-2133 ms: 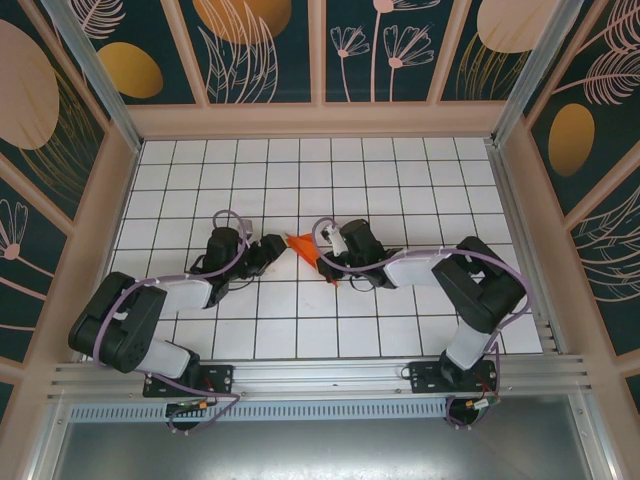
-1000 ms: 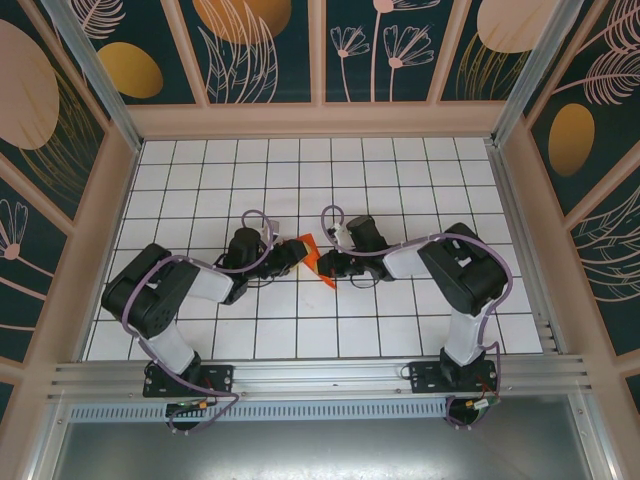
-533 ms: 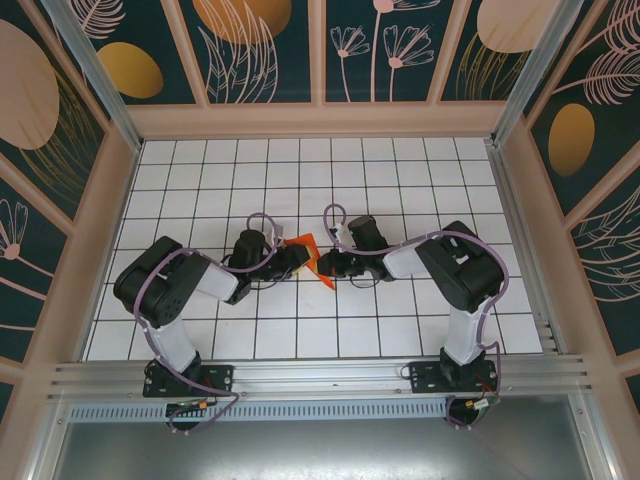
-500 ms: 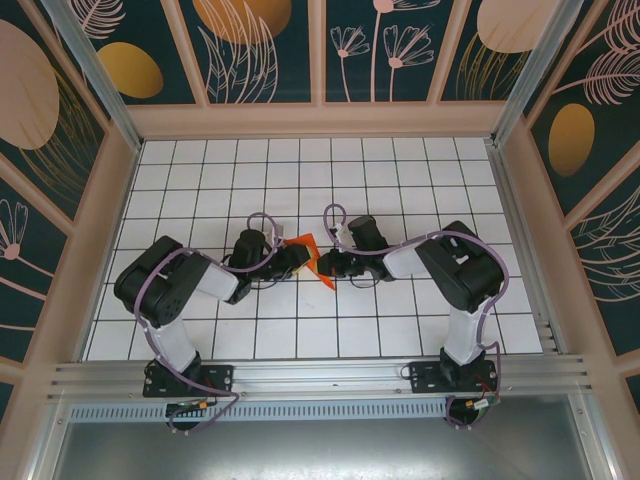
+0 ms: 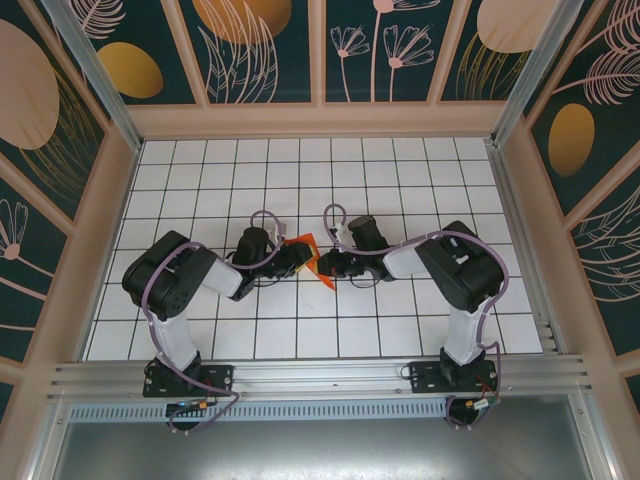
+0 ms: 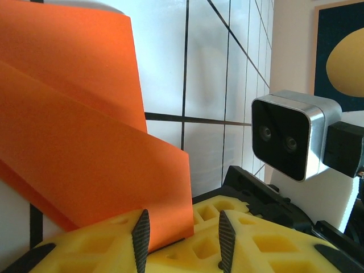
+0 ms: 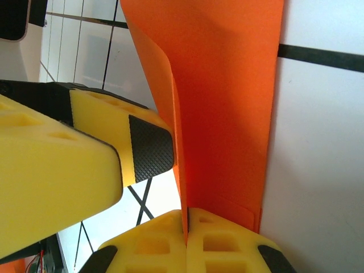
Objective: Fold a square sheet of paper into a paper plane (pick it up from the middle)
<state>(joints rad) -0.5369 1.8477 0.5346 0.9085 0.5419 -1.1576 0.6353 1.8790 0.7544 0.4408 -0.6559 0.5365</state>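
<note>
Right gripper (image 7: 186,219) pressed together at the bottom centre of its wrist view, pinching the lower edge of the orange sheet of paper (image 7: 227,96). One sheet, plain orange, partly folded, rising from that pinch to the top edge of the frame, with one flap standing up along its left side. Against that flap, from the left of the frame, one yellow finger (image 7: 62,159) of the left gripper, its black ribbed pad touching the paper.

Left gripper (image 6: 183,230) spread, at the bottom of its own wrist view: two black pads (image 6: 140,236) apart, a corner of the sheet down between them, lying against the left-hand pad and clear of the right-hand one. Two overlapping orange layers across the left half of that frame. At the right, one silver camera housing (image 6: 287,142) with two round lenses, on a black mount.

From above, sheet just left of the frame's centre, between the two gripper tips, over the white table (image 5: 400,180) ruled in black squares. Two black arms: left arm (image 5: 175,285) bent in from the lower left, right arm (image 5: 460,270) from the lower right, tips nearly meeting at the paper. Around the table, dark teal wall panels (image 5: 270,50) with gold ovals and pale leaf drawings.
</note>
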